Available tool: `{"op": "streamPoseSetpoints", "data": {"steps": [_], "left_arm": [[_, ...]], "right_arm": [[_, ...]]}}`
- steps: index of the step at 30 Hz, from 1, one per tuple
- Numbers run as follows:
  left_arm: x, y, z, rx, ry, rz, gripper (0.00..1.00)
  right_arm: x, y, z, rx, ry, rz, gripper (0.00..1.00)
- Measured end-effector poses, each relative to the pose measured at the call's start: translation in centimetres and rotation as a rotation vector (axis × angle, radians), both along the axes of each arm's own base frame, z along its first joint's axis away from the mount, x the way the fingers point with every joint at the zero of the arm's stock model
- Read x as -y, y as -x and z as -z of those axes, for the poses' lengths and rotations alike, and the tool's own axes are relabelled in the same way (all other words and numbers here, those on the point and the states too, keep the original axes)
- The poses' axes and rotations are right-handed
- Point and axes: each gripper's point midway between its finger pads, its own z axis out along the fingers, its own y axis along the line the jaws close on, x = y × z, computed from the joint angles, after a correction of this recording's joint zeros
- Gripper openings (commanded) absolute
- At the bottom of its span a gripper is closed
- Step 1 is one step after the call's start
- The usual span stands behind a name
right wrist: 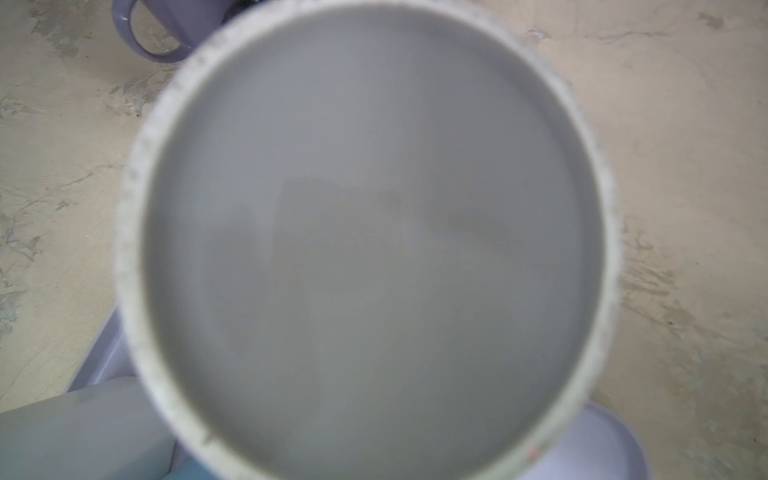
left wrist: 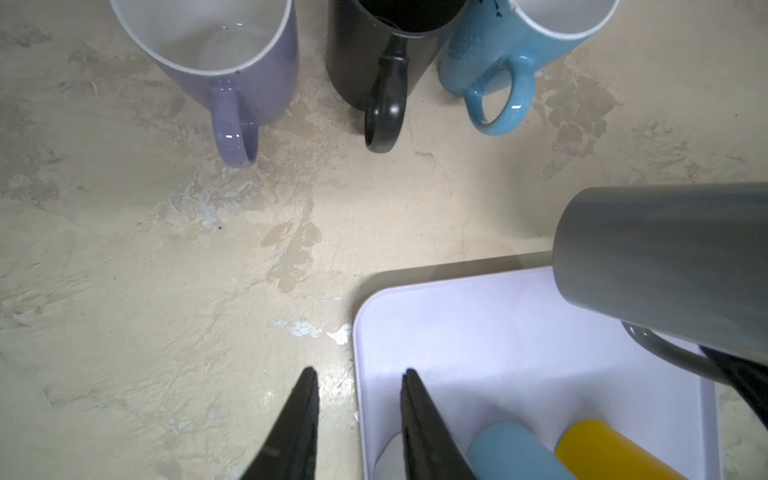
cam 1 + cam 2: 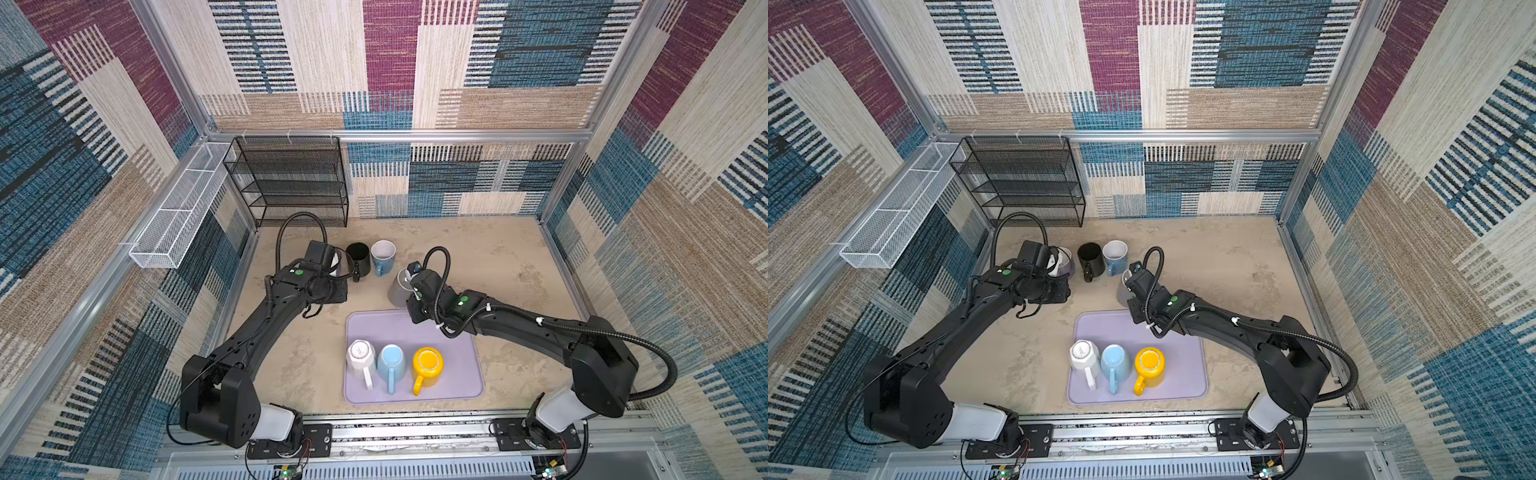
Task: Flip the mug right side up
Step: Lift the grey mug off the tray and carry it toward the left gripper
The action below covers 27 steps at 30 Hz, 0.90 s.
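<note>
Grey mug (image 3: 397, 291) hangs tilted; white mug's (image 3: 360, 357) base mark unreadable.

On the near half of the tray (image 3: 457, 340), three upturned mugs (image 3: 390, 363) are standing in a row, three upright mugs (image 3: 358, 257) are standing in a row on the bench (image 3: 519, 257) behind it, and a tilted mug (image 3: 398, 293) is hanging in the right end effector (image 3: 410, 286) between the rows.

- Rack (image 3: 286, 183) stood at the back wall.
- Basket (image 3: 178, 208) hung on the left wall.
- Purple mug (image 2: 216, 50), black mug (image 2: 365, 70), blue mug (image 2: 490, 54) stood upright in a row.
</note>
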Motion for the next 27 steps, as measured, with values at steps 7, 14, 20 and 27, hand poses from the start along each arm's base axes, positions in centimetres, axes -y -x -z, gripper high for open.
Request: {"op": "streamPoseSetpoints", "data": {"steps": [7,14,20,27], "left_arm": [[1.6,-0.2,-0.3,0.022,0.068,0.038,0.31],[3.9,-0.4,-0.8,0.050,0.172,0.082,0.30],[6.4,-0.6,-1.6,0.084,0.269,0.135,0.30],[8.6,-0.5,-2.8,0.135,0.379,0.185,0.31]], "right_arm": [[4.0,-1.4,-0.2,0.011,-0.072,0.092,0.00],[6.0,-1.6,-0.2,-0.004,-0.215,0.108,0.00],[6.4,-1.2,-0.8,-0.013,-0.365,0.072,0.00],[5.9,-1.0,-2.9,0.003,-0.520,0.006,0.00]]}}
